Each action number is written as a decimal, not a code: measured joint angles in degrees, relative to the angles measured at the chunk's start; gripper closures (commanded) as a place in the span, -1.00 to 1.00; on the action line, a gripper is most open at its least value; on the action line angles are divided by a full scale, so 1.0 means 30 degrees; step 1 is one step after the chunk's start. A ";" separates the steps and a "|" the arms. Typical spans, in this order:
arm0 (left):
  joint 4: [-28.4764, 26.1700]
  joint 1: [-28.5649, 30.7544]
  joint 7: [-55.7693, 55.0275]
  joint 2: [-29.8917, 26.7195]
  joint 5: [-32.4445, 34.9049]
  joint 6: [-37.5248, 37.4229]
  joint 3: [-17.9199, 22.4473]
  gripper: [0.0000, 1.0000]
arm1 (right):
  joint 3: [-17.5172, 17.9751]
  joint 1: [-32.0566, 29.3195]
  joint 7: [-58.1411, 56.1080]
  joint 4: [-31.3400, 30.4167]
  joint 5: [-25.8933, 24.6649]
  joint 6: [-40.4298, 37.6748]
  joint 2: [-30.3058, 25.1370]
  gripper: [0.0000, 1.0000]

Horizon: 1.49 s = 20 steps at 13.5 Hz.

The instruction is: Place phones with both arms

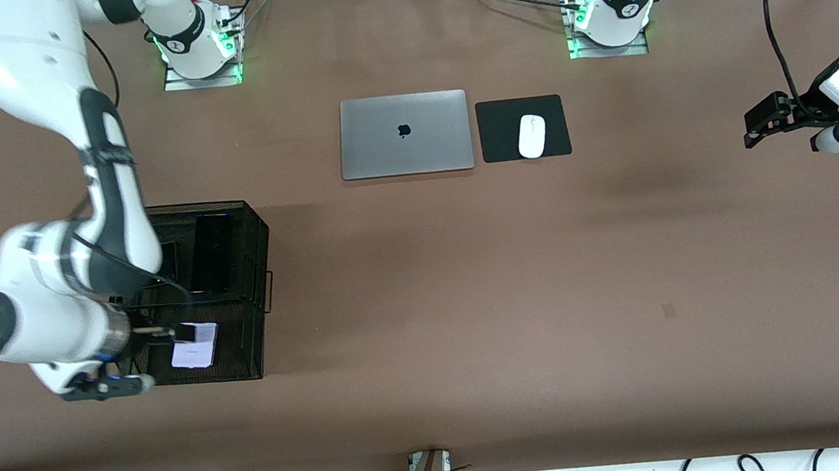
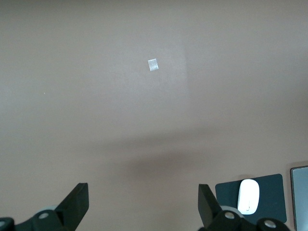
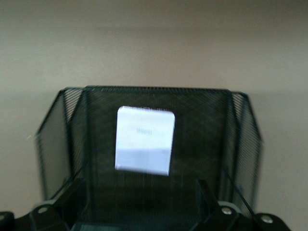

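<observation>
A black mesh basket (image 1: 256, 228) stands at the right arm's end of the table. The pale lavender-white phone (image 1: 196, 349) lies flat in its part nearest the front camera and also shows in the right wrist view (image 3: 144, 139). The long slim black phone (image 1: 211, 252) lies farther back in the basket, with the small squarish black phone (image 1: 169, 261) beside it, partly hidden by the arm. My right gripper (image 1: 181, 333) (image 3: 143, 202) is open over the basket (image 3: 154, 89), well above the lavender phone, holding nothing. My left gripper (image 1: 766, 121) (image 2: 143, 207) is open and empty, waiting over bare table at the left arm's end.
A closed silver laptop (image 1: 404, 134) lies mid-table toward the bases. Beside it, a white mouse (image 1: 531, 135) sits on a black pad (image 1: 554, 111); both show in the left wrist view, the mouse (image 2: 249, 196) on the pad (image 2: 274, 190). A small tape mark (image 1: 668, 310) is on the table.
</observation>
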 measured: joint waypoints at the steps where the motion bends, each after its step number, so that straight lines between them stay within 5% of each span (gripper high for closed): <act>1: 0.0002 0.0000 0.0000 0.0001 0.0000 -0.0020 0.0001 -1.00 | -0.0125 -0.0003 -0.0006 0.0005 -0.0100 -0.1009 -0.0809 -1.00; 5: 0.0005 0.0001 0.0000 0.0006 0.0000 -0.0048 0.0033 -1.00 | -0.0201 0.0015 -0.0006 -0.0614 -0.1774 -0.3891 -0.3684 -1.00; 9: 0.0014 0.0001 0.0000 0.0007 0.0000 -0.0061 0.0044 -1.00 | 0.0128 -0.0239 -0.0009 -0.3903 -0.4292 -0.3983 -0.7462 -1.00; 14: 0.0018 0.0003 0.0001 0.0023 0.0000 -0.0092 0.0102 -1.00 | 0.5017 -0.4960 -0.0008 -0.7582 -0.5610 -0.3729 -1.1661 -1.00; 20: 0.0018 0.0003 0.0001 0.0044 0.0000 -0.0148 0.0140 -1.00 | 0.5863 -0.5718 -0.0110 -0.8454 -0.5738 -0.3501 -1.2634 -1.00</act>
